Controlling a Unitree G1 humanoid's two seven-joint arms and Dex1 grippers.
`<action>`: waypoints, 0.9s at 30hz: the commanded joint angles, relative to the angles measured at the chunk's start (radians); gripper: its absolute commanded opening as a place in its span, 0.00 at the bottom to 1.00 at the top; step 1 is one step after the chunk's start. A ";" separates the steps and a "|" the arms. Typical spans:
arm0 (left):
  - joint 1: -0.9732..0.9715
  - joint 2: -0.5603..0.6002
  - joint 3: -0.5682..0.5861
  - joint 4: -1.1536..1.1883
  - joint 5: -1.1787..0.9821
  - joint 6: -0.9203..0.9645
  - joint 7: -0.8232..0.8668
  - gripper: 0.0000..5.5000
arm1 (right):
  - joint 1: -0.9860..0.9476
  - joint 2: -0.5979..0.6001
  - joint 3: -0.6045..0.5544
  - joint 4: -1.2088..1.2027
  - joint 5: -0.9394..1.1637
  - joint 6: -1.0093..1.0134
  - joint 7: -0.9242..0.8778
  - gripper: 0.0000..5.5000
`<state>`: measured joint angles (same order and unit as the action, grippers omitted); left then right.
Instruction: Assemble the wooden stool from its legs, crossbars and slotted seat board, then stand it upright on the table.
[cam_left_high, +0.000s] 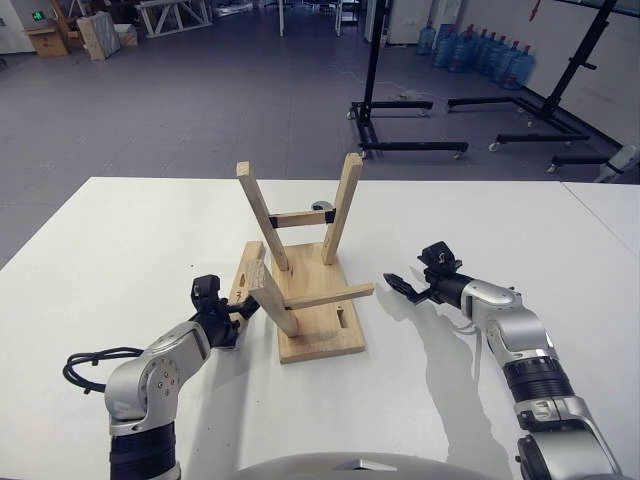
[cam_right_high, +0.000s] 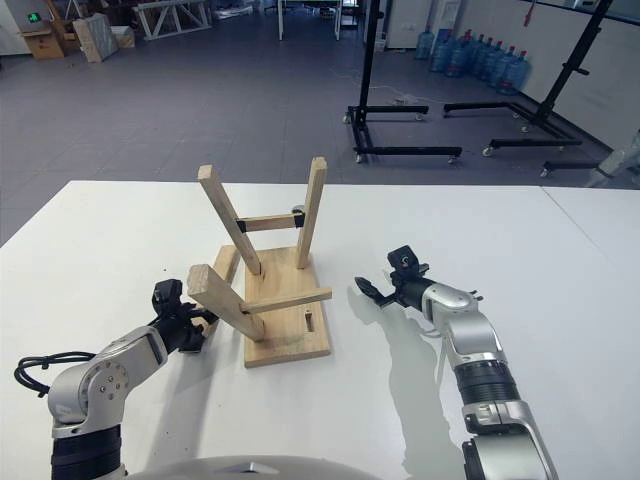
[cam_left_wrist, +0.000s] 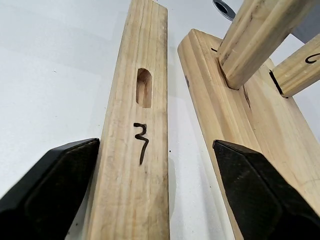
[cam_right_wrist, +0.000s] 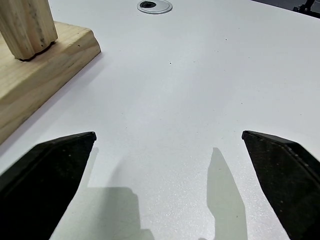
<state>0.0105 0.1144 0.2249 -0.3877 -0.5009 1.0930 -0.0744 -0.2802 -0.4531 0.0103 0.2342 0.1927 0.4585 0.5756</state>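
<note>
The slotted seat board lies flat on the white table. Three legs stand in it: two far ones joined by a crossbar, and a near, leaning one from which a second crossbar sticks out to the right. A loose leg, marked 3 and slotted, lies just left of the board. My left gripper is open around its near end, one finger against its side. My right gripper hovers open over bare table right of the board, its fingers wide apart.
A round metal grommet sits in the tabletop behind the far legs. A black cable loops by my left arm. The table's far edge runs behind the stool, with black wheeled stands on the floor beyond.
</note>
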 joint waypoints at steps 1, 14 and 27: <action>0.028 0.055 -0.067 0.020 0.061 0.042 0.016 0.63 | 0.003 0.002 0.003 -0.004 -0.008 0.017 0.001 0.98; 0.006 0.151 -0.185 0.045 0.182 0.109 0.021 0.38 | 0.006 0.013 0.006 -0.006 -0.010 0.020 -0.004 0.98; -0.158 0.308 0.040 0.067 0.262 -0.236 -0.024 0.38 | -0.021 0.004 -0.014 0.029 -0.013 0.003 -0.006 0.98</action>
<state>-0.0841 0.3965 0.2182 -0.3075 -0.2278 0.9439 -0.0653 -0.2802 -0.4354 0.0128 0.2455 0.1864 0.4673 0.5709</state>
